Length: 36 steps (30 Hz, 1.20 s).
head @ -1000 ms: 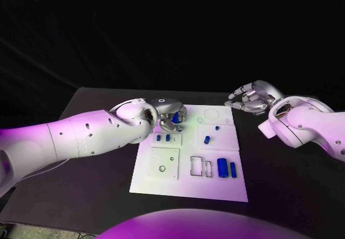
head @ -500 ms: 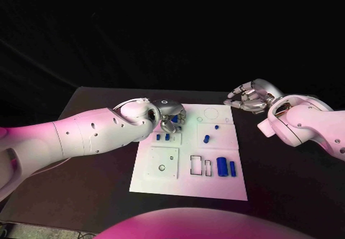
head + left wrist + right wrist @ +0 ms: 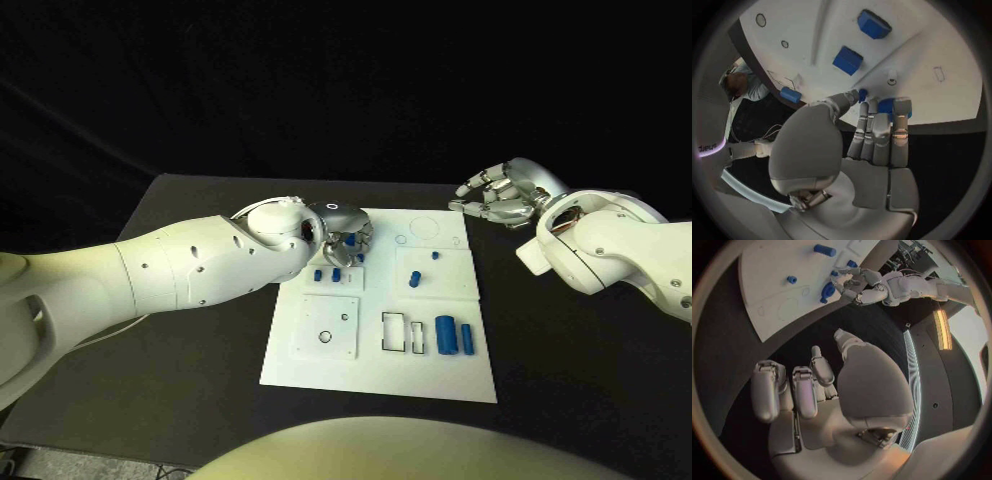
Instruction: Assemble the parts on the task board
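While the small blue part (image 3: 886, 106) sits at the fingertips of the left robot hand (image 3: 335, 238) near eleven o'clock on the task board (image 3: 378, 385), that hand has crept slightly board-ward over the last second, so seating seems under way. The left wrist view shows fingers closed on it (the head view hides this). The right robot hand (image 3: 500, 198) hovers curled, holding nothing, over the surface (image 3: 188, 400) at one o'clock.

A black table (image 3: 188, 330) is standing before a dark backdrop of black cloth (image 3: 346, 80) that is hanging in faint folds. In the right wrist view a bright strip light (image 3: 943, 330) is glowing orange-white beside a pale panel (image 3: 973, 340), and dark equipment (image 3: 907, 252) is standing at the room's edge.
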Motion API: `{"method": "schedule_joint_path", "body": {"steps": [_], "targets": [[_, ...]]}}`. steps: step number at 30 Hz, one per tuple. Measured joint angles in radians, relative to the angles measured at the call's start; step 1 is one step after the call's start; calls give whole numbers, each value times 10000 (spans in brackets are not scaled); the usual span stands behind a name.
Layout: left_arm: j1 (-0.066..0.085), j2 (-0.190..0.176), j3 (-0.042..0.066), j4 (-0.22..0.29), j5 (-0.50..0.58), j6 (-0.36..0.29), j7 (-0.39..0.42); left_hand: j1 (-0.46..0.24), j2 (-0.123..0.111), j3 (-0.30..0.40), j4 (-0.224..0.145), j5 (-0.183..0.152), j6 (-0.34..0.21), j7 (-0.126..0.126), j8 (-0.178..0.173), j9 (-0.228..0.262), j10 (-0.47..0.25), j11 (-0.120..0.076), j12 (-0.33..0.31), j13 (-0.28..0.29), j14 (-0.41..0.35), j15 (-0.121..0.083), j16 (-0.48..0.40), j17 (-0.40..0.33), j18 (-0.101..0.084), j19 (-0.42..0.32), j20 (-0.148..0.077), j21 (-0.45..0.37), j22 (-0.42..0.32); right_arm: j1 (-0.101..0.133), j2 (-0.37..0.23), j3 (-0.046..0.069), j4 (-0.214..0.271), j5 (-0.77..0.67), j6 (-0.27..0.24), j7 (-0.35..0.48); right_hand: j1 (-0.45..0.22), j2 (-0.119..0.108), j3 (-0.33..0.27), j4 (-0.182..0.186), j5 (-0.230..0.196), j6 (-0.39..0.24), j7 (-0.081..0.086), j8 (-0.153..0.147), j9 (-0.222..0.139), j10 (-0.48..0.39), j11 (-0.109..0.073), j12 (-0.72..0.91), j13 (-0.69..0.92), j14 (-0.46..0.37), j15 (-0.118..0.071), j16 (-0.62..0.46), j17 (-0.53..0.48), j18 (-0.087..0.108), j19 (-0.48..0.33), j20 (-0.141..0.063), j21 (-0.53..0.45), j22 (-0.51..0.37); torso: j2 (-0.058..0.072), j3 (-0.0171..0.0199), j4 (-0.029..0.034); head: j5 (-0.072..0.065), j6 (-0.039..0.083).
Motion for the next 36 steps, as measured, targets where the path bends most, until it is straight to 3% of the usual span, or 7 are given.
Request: {"method": "schedule_joint_path", "body": {"steps": [17, 18, 19, 28, 29, 36], "targets": [[-52, 192, 17, -198, 46, 91, -10, 42, 42, 193, -83, 0, 181, -34, -54, -9, 324, -73, -120, -114, 314, -34, 445, 381, 1, 268, -18, 751, -2, 0, 21, 0, -6, -4, -1, 1, 0, 0, 0, 0, 38, 0, 0, 0, 14, 0, 0, 0, 11, 0, 0, 0, 0, 0, 0, 0, 0, 1, -5, -5, 3, -22, -46], [-53, 197, 18, -204, 52, 92, -9, 42, 42, 193, -83, 0, 201, -54, -54, -9, 342, -49, -131, -116, 340, -20, 445, 396, -14, 288, -38, 789, -2, 0, 22, 0, -6, -4, -1, 1, 0, 0, 0, 0, 38, 0, 0, 0, 14, 0, 0, 0, 11, 0, 0, 0, 0, -1, 0, 0, 0, 3, -5, -6, 5, -22, -49], [-54, 202, 19, -209, 57, 92, -8, 42, 42, 195, -85, 0, 219, -67, -54, -9, 357, -35, -156, -116, 355, -4, 450, 408, -147, 307, -51, 828, -2, 0, 23, 0, -6, -4, -1, 1, 0, 0, 0, 0, 38, 0, 0, 0, 14, 1, 0, 0, 11, 0, 0, 0, 0, -1, 0, 0, 0, 7, -5, -6, 5, -22, -51], [-68, 223, 19, -234, 111, 92, -15, 333, 332, 480, -371, -2, 731, -96, -66, 43, 1161, -173, -364, -183, 1074, -151, 1147, 1224, -160, 779, -137, 1942, -3, -1, 33, 0, -12, -7, 0, 0, 0, 0, 0, 0, 38, 0, 0, 0, 22, 1, 0, 0, 11, 0, 0, 0, 0, -1, 0, 0, 1, 6, -9, -6, 6, -12, -45], [-68, 223, 19, -234, 116, 85, -16, 368, 368, 533, -423, -4, 756, -112, -68, 51, 1257, -176, -393, -188, 1149, -177, 1215, 1325, -298, 824, -181, 2091, -3, -1, 34, 0, -12, -8, 0, 0, 0, 0, 0, 0, 38, 0, 0, 9, 22, 1, 0, 0, 14, 0, 0, 0, 0, -1, 0, 0, 0, 6, -9, -6, 6, -12, -42], [-97, 159, 3, -180, 177, -135, -5, 487, 486, 619, -630, 83, 824, -104, -144, 91, 1429, -214, -712, -217, 1265, -198, 1318, 1469, -307, 999, -214, 2643, -4, -2, 44, 0, -20, -9, -1, 0, 0, 0, 0, 0, 37, 0, 0, 40, 21, 1, 0, 0, 19, 0, 0, 0, 0, -1, 0, 0, 1, 5, -11, -6, 5, -11, -21]]}}
